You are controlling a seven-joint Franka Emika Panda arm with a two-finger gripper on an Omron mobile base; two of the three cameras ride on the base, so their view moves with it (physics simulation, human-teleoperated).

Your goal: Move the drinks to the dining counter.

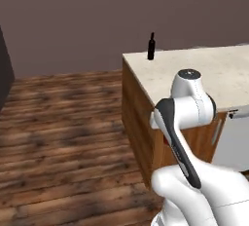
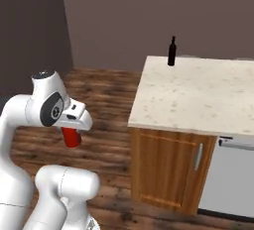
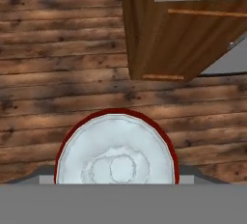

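Clamped on the red can (image 3: 115, 153) between gripper (image 2: 72, 136) fingers; can upright, long axis vertical, silver top facing up toward the hand.

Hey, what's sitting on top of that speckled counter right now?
A tall black wine bottle stands near the far corner of the beige counter. The counter's right part runs out of frame, so anything there is unseen.

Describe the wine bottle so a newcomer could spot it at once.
Find the beige speckled counter on wooden cabinets. At its far corner nearest the wall stands the wine bottle: tall, black, slim-necked, upright. It is alone on the counter; the other drink, a red can, hangs in the gripper over the floor.
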